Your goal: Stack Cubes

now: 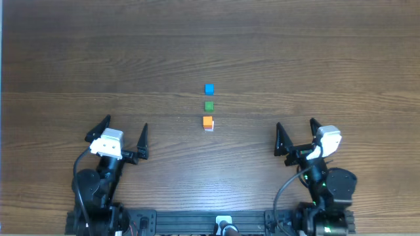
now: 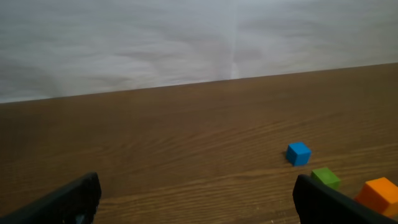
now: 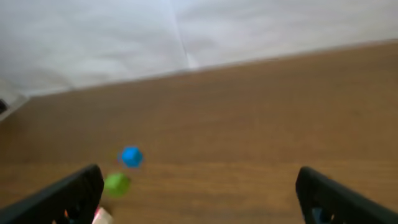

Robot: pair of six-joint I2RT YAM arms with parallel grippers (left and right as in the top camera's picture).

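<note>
Three small cubes lie in a line at the table's middle: a blue cube [image 1: 209, 89] farthest from the arms, a green cube [image 1: 209, 105] in the middle, and an orange cube [image 1: 207, 121] nearest, resting on a pale cube [image 1: 209, 128]. My left gripper [image 1: 123, 136] is open at the lower left, well apart from the cubes. My right gripper [image 1: 296, 134] is open at the lower right, also apart. The left wrist view has the blue cube [image 2: 298, 153], green cube [image 2: 326, 178] and orange cube [image 2: 380, 193]. The right wrist view has the blue cube [image 3: 130, 156] and green cube [image 3: 116, 183].
The wooden table [image 1: 210, 46] stretches wide around the cubes. A pale wall [image 2: 186, 37] rises beyond the table's far edge.
</note>
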